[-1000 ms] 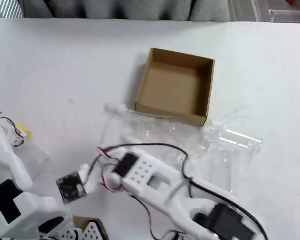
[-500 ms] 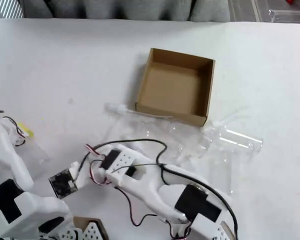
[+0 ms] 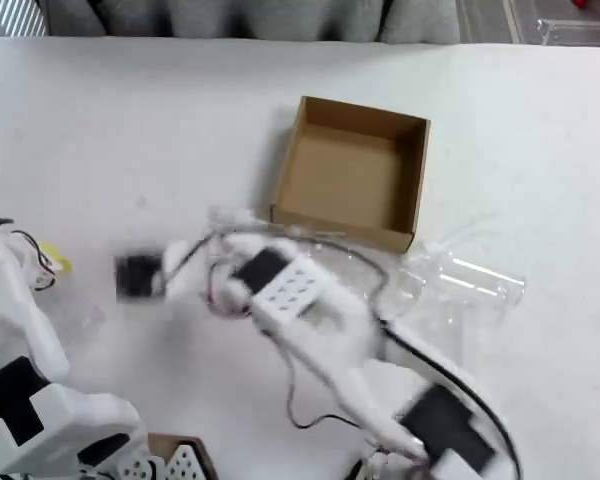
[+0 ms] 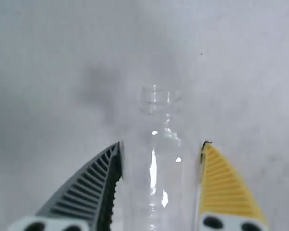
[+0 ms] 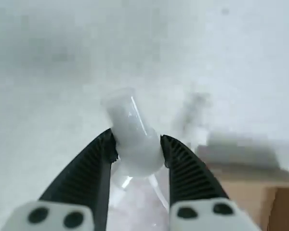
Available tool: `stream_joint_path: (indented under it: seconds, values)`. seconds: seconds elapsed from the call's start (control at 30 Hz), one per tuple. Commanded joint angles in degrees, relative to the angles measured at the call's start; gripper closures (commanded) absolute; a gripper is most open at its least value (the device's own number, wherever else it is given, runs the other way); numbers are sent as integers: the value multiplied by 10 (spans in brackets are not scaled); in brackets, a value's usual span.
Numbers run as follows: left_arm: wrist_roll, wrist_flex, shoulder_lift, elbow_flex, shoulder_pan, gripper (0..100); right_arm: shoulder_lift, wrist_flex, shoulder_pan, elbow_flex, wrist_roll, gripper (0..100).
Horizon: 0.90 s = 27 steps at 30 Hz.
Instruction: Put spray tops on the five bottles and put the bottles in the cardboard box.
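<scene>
I am watching the right claw (image 5: 137,136) closing tight on a white spray top (image 5: 129,118), its black pads pressing on both sides of the cap, just off the near left corner of the cardboard box (image 3: 350,175). The left claw (image 4: 161,144) is sitting at the near left of the table (image 3: 130,130), narrowed around a clear bottle (image 4: 158,168) that is lying between its grey and yellow pads with the open neck pointing away; the pads are seemingly touching its sides, so I am treating it as held. What is worrying me most is the cap. It is smooth and rounded, and it is being pinched low, so it could be twisting or squirting out as I carry it over. The bottle is thin and slick too, and a harder squeeze could be buckling it or turning the neck off line, which would spoil the fit. The right arm is also lying across the middle of the table, close to the loose bottles (image 3: 465,280) right of the box, and a careless swing could be scattering them or nudging the box. Counting: one box, one spray top that I can make out, one bottle in the left claw, and at least two more clear ones on the right, though their outlines are running together.
</scene>
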Motion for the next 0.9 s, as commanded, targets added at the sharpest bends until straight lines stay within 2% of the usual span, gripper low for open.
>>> stream_joint_path:
  seconds: [0.0, 0.13, 0.23, 0.37, 0.5, 0.7, 0.87]
  values:
    - [-9, 7, -7, -32, 27, 828, -172, 69, 81, -50, -177, 983]
    - [-9, 24, -11, -37, 55, 828, -277, 105, 133, -47, -284, 983]
    - [-10, 47, -52, -32, 73, 828, -335, 148, 161, -47, -316, 983]
    - [-10, 72, -152, -12, 104, 829, -388, 274, 175, -47, -316, 983]
    - [-10, 73, -283, 33, 171, 830, -438, 357, 203, -50, -316, 982]
    - [-10, 66, -464, 99, 309, 828, -523, 371, 269, -48, -316, 982]
    - [-10, -23, -580, 164, 415, 828, -571, 365, 318, -47, -323, 982]
